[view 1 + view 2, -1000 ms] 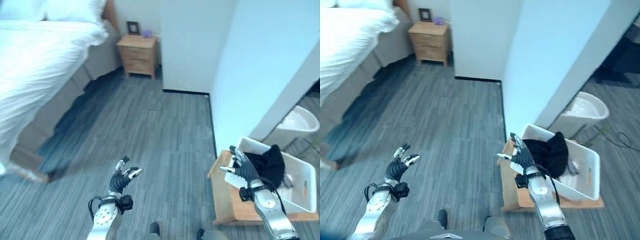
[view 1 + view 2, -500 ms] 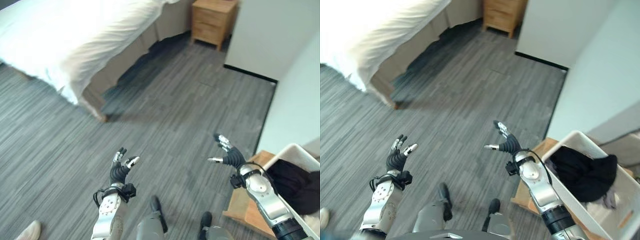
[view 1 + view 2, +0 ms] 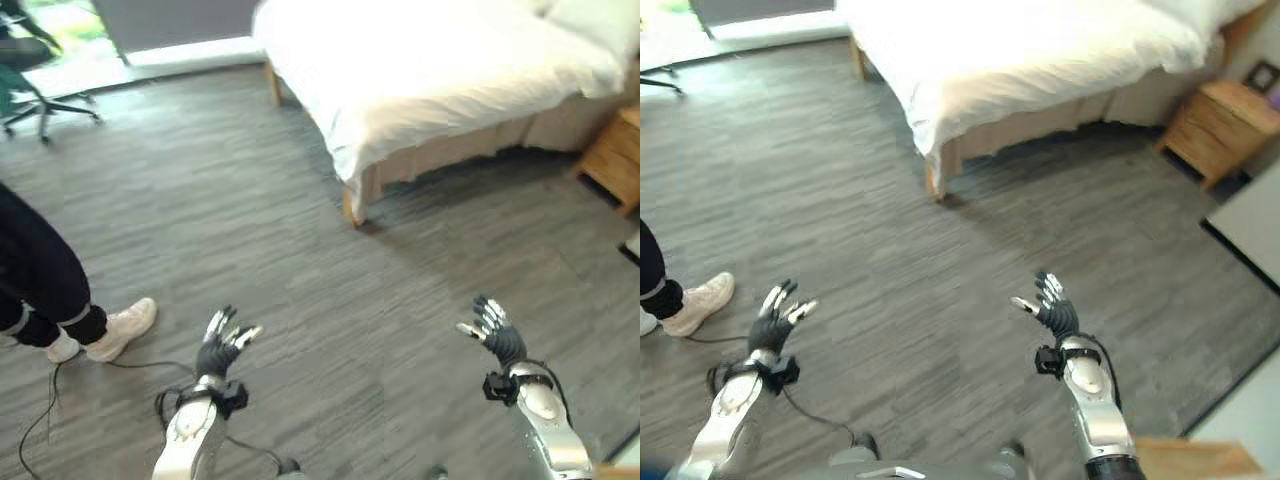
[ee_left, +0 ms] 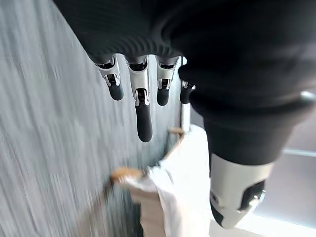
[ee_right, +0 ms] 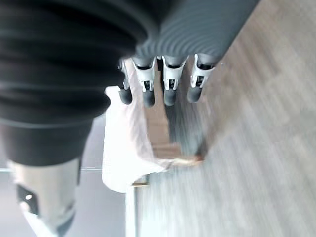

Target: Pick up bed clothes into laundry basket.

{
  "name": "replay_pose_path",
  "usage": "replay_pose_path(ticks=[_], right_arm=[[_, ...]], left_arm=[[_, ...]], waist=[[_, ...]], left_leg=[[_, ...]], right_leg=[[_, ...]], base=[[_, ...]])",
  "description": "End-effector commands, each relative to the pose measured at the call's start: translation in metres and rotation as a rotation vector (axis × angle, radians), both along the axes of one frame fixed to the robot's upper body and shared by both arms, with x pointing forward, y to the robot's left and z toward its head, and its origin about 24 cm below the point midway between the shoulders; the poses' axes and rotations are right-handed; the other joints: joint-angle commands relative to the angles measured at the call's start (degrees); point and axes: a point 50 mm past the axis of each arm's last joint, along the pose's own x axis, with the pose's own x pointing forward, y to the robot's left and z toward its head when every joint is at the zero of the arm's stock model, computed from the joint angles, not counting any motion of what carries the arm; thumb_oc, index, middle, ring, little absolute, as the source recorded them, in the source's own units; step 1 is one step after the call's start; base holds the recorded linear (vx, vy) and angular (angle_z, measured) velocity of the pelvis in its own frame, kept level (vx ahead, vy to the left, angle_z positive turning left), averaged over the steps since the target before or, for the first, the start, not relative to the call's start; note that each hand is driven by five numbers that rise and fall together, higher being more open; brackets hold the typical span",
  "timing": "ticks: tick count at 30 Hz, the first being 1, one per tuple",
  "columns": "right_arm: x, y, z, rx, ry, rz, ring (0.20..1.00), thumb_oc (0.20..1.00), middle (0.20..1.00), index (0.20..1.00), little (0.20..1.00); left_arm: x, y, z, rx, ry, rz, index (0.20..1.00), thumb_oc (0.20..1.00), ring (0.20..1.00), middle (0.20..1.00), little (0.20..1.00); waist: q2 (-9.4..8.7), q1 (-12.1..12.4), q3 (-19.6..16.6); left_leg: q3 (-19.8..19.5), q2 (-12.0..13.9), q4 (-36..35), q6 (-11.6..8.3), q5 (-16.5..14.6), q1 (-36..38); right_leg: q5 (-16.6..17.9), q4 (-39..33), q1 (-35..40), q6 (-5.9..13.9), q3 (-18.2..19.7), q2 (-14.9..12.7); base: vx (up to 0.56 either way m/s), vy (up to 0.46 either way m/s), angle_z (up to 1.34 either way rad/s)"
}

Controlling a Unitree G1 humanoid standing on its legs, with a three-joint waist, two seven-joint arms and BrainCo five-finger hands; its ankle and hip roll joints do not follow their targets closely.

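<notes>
A bed (image 3: 440,70) with a white sheet and duvet stands at the far side of the grey plank floor, its wooden corner leg (image 3: 350,207) nearest me. My left hand (image 3: 222,345) hovers low on the left over bare floor, fingers relaxed, holding nothing. My right hand (image 3: 497,337) hovers low on the right, likewise open and empty. Past the fingers (image 4: 143,118) of the left hand, the left wrist view shows the white bedding (image 4: 182,192); the right wrist view shows the bed's white cover (image 5: 123,148) beyond its own fingers (image 5: 170,91).
A person's dark trouser legs and pale shoes (image 3: 120,328) stand at the left. A wooden nightstand (image 3: 1215,130) sits right of the bed. An office chair base (image 3: 45,105) is at the far left by a bright window.
The camera has swung left: the basket has gone out of view, and a person's legs and a chair have come in. Both hands stay open and empty.
</notes>
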Motion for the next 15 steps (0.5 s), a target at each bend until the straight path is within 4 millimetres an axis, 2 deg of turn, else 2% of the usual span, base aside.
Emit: replay_pose_path(ticks=[1, 2, 3, 4, 5, 7, 8, 9, 14, 15], right_arm=[[0.011, -0.008, 0.033, 0.023, -0.188, -0.024, 1.000, 1.000, 1.000, 1.000, 1.000], [0.012, -0.007, 0.033, 0.023, -0.188, -0.019, 1.000, 1.000, 1.000, 1.000, 1.000], [0.015, -0.003, 0.035, 0.033, -0.199, -0.002, 1.000, 1.000, 1.000, 1.000, 1.000], [0.018, 0.002, 0.036, 0.039, -0.203, 0.015, 1.000, 1.000, 1.000, 1.000, 1.000], [0.022, 0.011, 0.035, 0.051, -0.197, 0.060, 1.000, 1.000, 1.000, 1.000, 1.000], [0.025, 0.014, 0.034, 0.052, -0.189, 0.079, 1.000, 1.000, 1.000, 1.000, 1.000], [0.025, 0.014, 0.034, 0.052, -0.189, 0.079, 1.000, 1.000, 1.000, 1.000, 1.000], [0.029, 0.017, 0.029, 0.025, -0.150, 0.107, 1.000, 1.000, 1.000, 1.000, 1.000], [0.028, 0.015, 0.027, 0.015, -0.133, 0.110, 1.000, 1.000, 1.000, 1.000, 1.000], [0.023, -0.004, 0.036, -0.271, -0.147, 0.124, 1.000, 1.000, 1.000, 1.000, 1.000]], left_arm=[[0.023, -0.009, 0.032, 0.071, -0.159, -0.101, 1.000, 1.000, 1.000, 1.000, 1.000], [0.024, -0.009, 0.033, 0.073, -0.159, -0.100, 1.000, 1.000, 1.000, 1.000, 1.000], [0.023, -0.006, 0.033, 0.072, -0.160, -0.087, 1.000, 1.000, 1.000, 1.000, 1.000], [0.022, -0.003, 0.033, 0.074, -0.159, -0.067, 1.000, 1.000, 1.000, 1.000, 1.000], [0.019, -0.001, 0.028, 0.066, -0.137, -0.048, 1.000, 1.000, 1.000, 1.000, 1.000], [0.016, 0.002, 0.024, 0.059, -0.121, -0.023, 1.000, 1.000, 1.000, 1.000, 1.000], [0.016, 0.002, 0.024, 0.059, -0.121, -0.023, 1.000, 1.000, 1.000, 1.000, 1.000], [0.010, 0.003, 0.015, 0.026, -0.091, 0.004, 1.000, 1.000, 1.000, 1.000, 1.000], [0.008, 0.007, 0.012, 0.030, -0.073, 0.016, 1.000, 1.000, 1.000, 1.000, 1.000], [0.023, 0.001, 0.040, 0.199, -0.194, 0.020, 1.000, 1.000, 1.000, 1.000, 1.000]], waist=[[0.75, -3.90, 1.83], [0.93, -4.32, 1.64], [0.86, -4.05, 1.98], [0.75, -3.75, 1.97], [0.15, -3.80, 1.42], [-0.12, -3.64, 0.92], [-0.12, -3.64, 0.94], [-0.55, -3.39, -0.18], [-0.47, -4.18, -0.67], [4.31, -3.33, 4.07]], left_leg=[[-1.03, 2.33, -3.18, 0.20, -0.99, 0.00], [-1.50, 1.91, -3.18, 0.46, -1.10, -0.27], [-1.53, 1.47, -2.97, 0.39, -1.22, 0.28], [-1.39, 1.61, -2.63, 0.35, -1.13, 0.22], [-0.82, 1.34, -2.41, 0.39, -1.23, 0.47], [-0.06, 1.25, -2.15, 0.23, -1.12, 0.92], [-0.05, 1.25, -2.15, 0.23, -1.12, 0.94], [2.21, 1.55, -2.07, -0.27, -0.81, 2.31], [3.45, 2.14, -2.39, -0.77, -0.54, 3.55], [-5.46, 0.70, 3.76, -0.35, -0.77, -3.91]], right_leg=[[-4.09, -1.74, -1.84, 3.09, 13.66, 7.12], [-6.86, -2.19, -2.19, 2.46, 17.62, 9.68], [-5.22, -2.45, -1.81, 2.79, 17.89, 9.03], [-5.24, -3.48, -0.79, 2.17, 16.72, 8.19], [-6.40, -6.80, 0.97, 1.45, 16.70, 8.65], [-6.12, -8.74, 2.06, 1.36, 16.73, 8.83], [-6.12, -8.76, 2.09, 1.36, 16.73, 8.84], [-5.23, -11.55, 3.89, 1.41, 17.51, 9.34], [-5.11, -12.37, 4.46, 1.42, 17.31, 9.43], [-13.61, 3.97, -0.05, -1.95, 16.19, 11.43]], base=[[-0.06, 0.140, 0.61], [-0.06, 0.107, 1.00], [-0.01, 0.058, 1.02], [-0.06, -0.025, 0.59], [-0.06, -0.023, -0.21], [-0.01, -0.020, -0.56], [0.03, -0.040, -0.49], [0.02, -0.031, -0.27], [0.01, -0.019, -0.32], [-0.01, 0.006, -0.07]])
